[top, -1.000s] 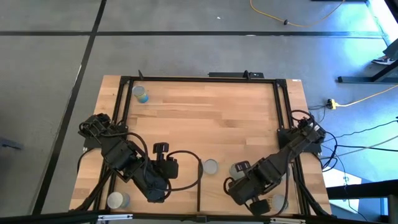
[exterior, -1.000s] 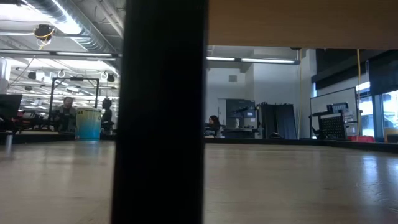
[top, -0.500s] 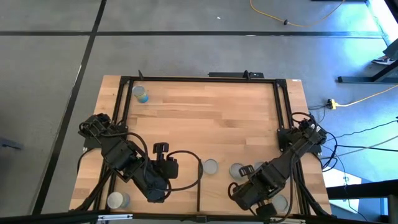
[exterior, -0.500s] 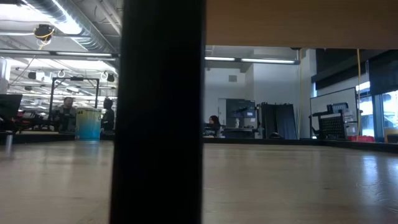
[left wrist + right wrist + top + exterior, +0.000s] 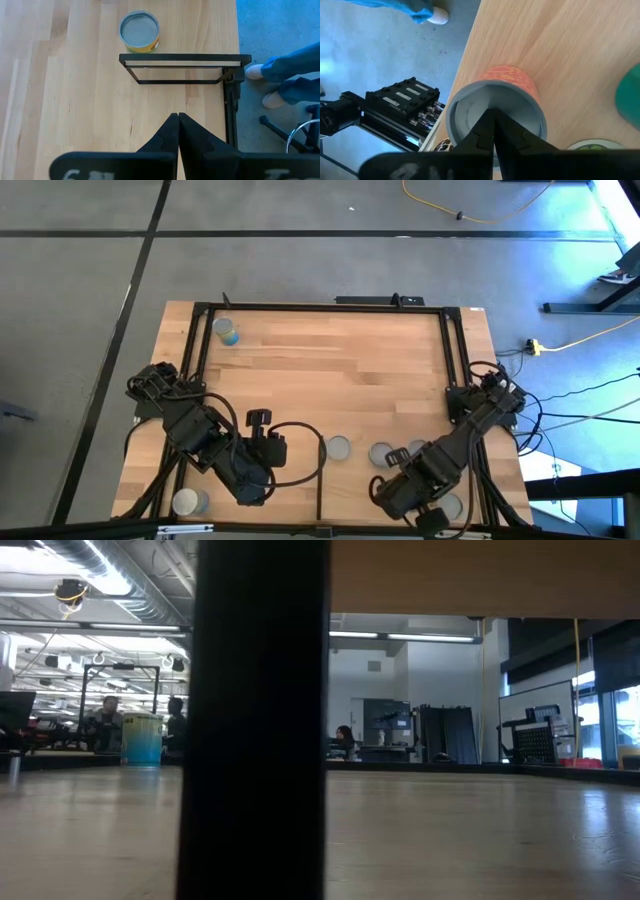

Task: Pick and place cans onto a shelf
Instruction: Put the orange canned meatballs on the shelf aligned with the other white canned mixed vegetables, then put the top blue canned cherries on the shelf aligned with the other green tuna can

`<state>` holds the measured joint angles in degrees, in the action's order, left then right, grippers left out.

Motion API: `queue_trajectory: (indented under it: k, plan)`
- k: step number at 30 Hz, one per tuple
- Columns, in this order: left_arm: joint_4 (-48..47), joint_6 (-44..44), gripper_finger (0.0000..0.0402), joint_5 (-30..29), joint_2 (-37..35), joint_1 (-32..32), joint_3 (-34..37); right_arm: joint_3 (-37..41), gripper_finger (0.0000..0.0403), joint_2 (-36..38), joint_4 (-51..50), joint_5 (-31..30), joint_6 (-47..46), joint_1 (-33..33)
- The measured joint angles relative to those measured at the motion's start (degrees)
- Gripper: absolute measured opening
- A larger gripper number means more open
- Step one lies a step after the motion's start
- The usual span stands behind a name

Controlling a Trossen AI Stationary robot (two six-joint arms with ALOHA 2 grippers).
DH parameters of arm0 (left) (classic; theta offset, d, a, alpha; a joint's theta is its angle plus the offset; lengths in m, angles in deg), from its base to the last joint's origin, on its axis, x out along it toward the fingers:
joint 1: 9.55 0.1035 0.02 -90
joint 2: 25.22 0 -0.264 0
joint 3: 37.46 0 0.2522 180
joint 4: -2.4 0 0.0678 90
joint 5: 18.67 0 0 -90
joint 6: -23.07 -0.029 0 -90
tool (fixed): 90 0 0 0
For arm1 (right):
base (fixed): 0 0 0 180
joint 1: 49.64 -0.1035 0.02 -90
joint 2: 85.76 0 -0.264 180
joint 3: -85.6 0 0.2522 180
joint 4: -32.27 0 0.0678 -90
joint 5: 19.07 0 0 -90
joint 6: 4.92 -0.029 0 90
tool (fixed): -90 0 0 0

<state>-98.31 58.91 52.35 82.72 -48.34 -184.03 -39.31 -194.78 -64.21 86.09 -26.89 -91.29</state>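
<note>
Far-left corner of worktop (image 5: 330,370): one blue can (image 5: 226,331) standing alone; low view shows it (image 5: 142,738) upright at the far edge, people in the room behind.

Near-left corner: white-top can (image 5: 186,502), upright, just beside the left arm. Left gripper (image 5: 178,120) parked near the near edge, fingers pressed together, holding nothing. Its wrist view shows a yellow can (image 5: 139,32) just beyond a black frame (image 5: 185,70) on the wood, plus a person's shoes on the floor past the edge.

Near edge, middle: grey-top can (image 5: 338,447), then another (image 5: 381,453) just beside the right arm.

Near-right corner: right gripper (image 5: 493,120) fingers together, tips over the open top of an orange can (image 5: 496,107), not clamped on it. Another can (image 5: 452,506) partly hidden under that arm. Shelf: cannot tell from these views.
</note>
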Motion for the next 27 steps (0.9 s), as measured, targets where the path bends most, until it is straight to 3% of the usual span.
queue_trajectory:
  k: [10, 18, 27]
  plan:
    - [0.00, 0.02, 0.0000, 0.02, 0.00, 0.00, 0.00, -0.75, 0.0010, 0.00, -1.16, -1.84, 0.02, -0.05]
    - [-0.16, 0.02, 0.0000, 0.63, 0.00, -0.02, 0.00, -7.06, 0.0010, 0.00, -4.38, -3.36, 0.28, -0.06]
    - [-3.12, 6.95, 0.0001, 0.72, 0.00, 0.02, 0.00, -19.09, 0.0010, 0.06, -7.37, -13.17, 1.84, -0.31]
